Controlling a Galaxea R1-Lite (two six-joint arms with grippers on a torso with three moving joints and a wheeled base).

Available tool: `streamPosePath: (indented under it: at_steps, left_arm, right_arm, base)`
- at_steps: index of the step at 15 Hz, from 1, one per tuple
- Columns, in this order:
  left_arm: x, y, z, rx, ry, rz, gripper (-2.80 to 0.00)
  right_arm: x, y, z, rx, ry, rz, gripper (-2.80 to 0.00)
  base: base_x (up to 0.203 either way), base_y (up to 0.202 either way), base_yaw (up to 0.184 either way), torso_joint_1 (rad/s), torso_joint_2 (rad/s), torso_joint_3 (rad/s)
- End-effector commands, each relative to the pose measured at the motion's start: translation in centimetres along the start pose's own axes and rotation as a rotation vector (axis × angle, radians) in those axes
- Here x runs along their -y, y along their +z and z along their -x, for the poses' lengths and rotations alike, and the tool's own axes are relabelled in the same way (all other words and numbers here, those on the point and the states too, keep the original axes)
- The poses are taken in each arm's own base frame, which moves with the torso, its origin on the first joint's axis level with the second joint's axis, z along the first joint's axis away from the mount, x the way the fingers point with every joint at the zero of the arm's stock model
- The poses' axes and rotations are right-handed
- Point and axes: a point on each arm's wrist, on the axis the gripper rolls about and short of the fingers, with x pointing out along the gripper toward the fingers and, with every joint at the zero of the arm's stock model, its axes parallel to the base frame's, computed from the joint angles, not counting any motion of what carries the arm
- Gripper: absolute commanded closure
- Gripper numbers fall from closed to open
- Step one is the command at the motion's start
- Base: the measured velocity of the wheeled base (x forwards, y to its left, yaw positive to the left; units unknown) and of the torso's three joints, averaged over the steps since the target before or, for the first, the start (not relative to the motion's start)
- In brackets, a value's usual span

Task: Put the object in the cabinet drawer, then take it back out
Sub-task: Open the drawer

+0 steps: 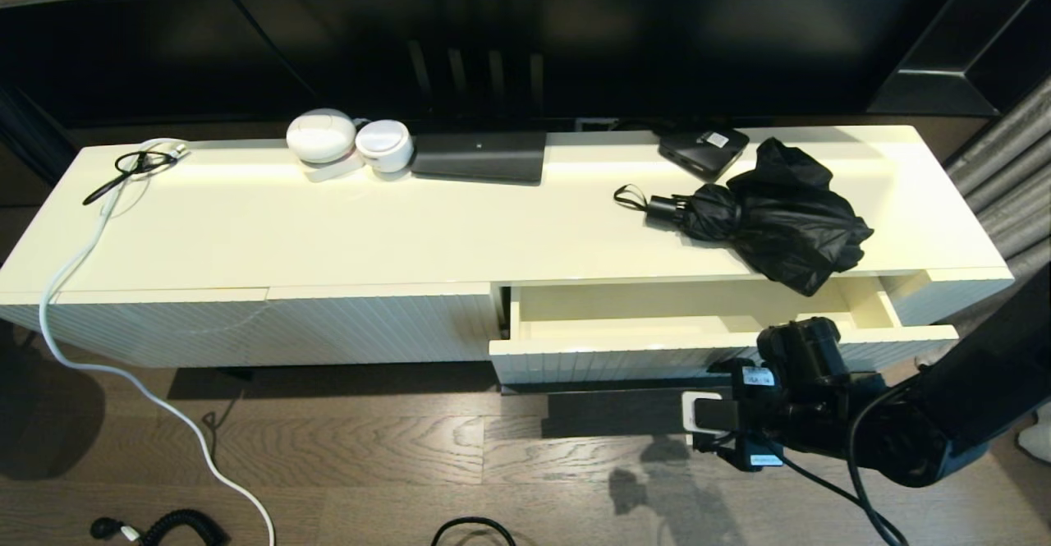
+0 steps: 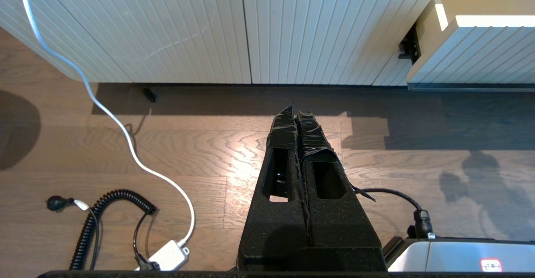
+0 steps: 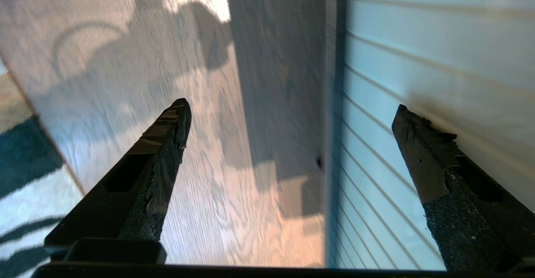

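Note:
The black umbrella (image 1: 772, 222) lies rumpled on the cabinet top at the right, its handle and wrist loop pointing left. Just below it the cabinet drawer (image 1: 657, 316) stands pulled out, its cream interior bare. The ribbed drawer front (image 3: 418, 60) fills one side of the right wrist view. My right gripper (image 3: 292, 106) is open, low in front of that ribbed face, one finger close to it, the other over the floor, holding nothing. The right wrist (image 1: 788, 382) sits before the drawer's right half. My left gripper (image 2: 296, 108) is shut and empty over the floor, left of the drawer (image 2: 480, 52).
A flat black box with a white label (image 1: 702, 150) sits behind the umbrella. White round devices (image 1: 322, 135) and a dark flat unit (image 1: 480, 156) stand at the back. A white cable (image 1: 82, 242) drops to the floor beside a coiled black cord (image 2: 104, 215). Closed ribbed panels (image 1: 328, 324) lie left.

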Motion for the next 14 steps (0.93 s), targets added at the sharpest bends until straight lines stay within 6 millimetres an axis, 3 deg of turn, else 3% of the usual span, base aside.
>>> streamPosePath:
  at_steps: [1, 5, 6, 8, 10, 12, 14]
  left_arm:
    - [0.0, 0.0, 0.0, 0.0, 0.001, 0.0, 0.0]
    - [0.0, 0.0, 0.0, -0.001, 0.001, 0.001, 0.0]
    - [0.0, 0.0, 0.0, -0.001, 0.001, 0.001, 0.0]
    - [0.0, 0.0, 0.0, -0.001, 0.001, 0.0, 0.0]
    - [0.0, 0.0, 0.0, -0.001, 0.001, 0.001, 0.0]
    - [0.0, 0.0, 0.0, -0.001, 0.0, 0.001, 0.0]
    - [0.0, 0.0, 0.0, -0.001, 0.0, 0.0, 0.0]
  right_arm:
    - [1.5, 0.4, 4.4, 0.028, -0.084, 0.007, -2.8]
    - [0.9, 0.2, 12.9, 0.01, -0.075, 0.006, -2.8]
    - [0.2, -0.1, 15.2, -0.001, -0.054, -0.002, 0.0]
    - [-1.4, -0.7, 18.7, -0.035, 0.019, -0.029, 0.0]
    - [-1.6, -0.9, 22.1, -0.063, 0.055, -0.044, 0.0]
    - [-0.9, -0.7, 23.6, -0.071, 0.068, -0.048, 0.0]
    - [-0.3, -0.4, 23.1, -0.073, 0.082, -0.046, 0.0]
  base:
    - [0.0, 0.0, 0.0, 0.0, 0.0, 0.0]
    - [0.0, 0.0, 0.0, 0.0, 0.0, 0.0]
    - [0.0, 0.0, 0.0, 0.0, 0.0, 0.0]
    - [0.0, 0.0, 0.0, 0.0, 0.0, 0.0]
    - [0.0, 0.0, 0.0, 0.0, 0.0, 0.0]
    - [0.0, 0.0, 0.0, 0.0, 0.0, 0.0]
    - [0.0, 0.0, 0.0, 0.0, 0.0, 0.0]
